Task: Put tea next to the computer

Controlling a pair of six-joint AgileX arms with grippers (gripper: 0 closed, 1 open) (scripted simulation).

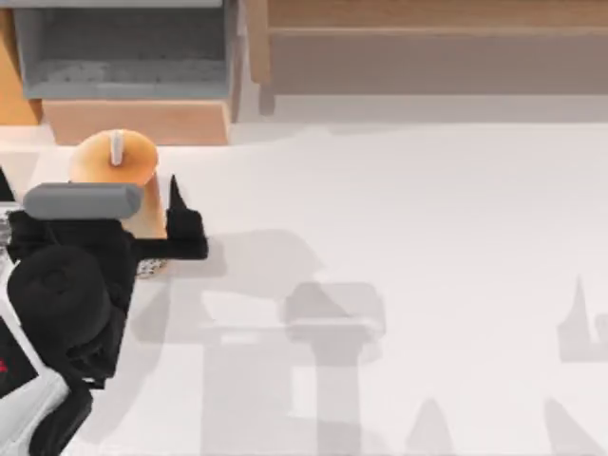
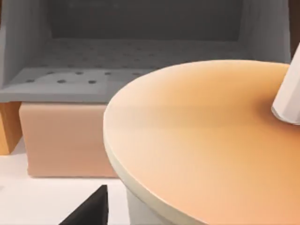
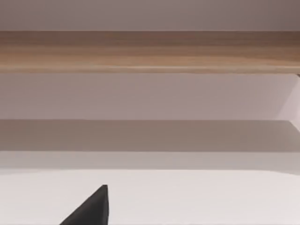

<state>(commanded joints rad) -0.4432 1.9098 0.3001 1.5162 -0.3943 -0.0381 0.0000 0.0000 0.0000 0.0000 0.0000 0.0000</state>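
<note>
The tea [image 1: 114, 160] stands at the table's far left, an orange domed lid with a short white straw [image 1: 116, 147] over a tan cup. My left gripper [image 1: 123, 214] is open and straddles the cup. Its one black finger [image 1: 180, 223] stands just right of the cup wall, and the other is hidden under the wrist. In the left wrist view the tea's lid [image 2: 201, 140] is very close, with a fingertip [image 2: 91, 211] beside it and a gap between. A thin sliver of the computer [image 1: 5, 228] shows at the left edge. A right fingertip [image 3: 91, 211] hangs over bare table.
A grey open box [image 1: 123, 47] on a tan block [image 1: 138, 122] stands right behind the tea. A long wooden shelf [image 1: 427, 47] runs along the back right. The white table [image 1: 399, 237] stretches open to the right of the cup.
</note>
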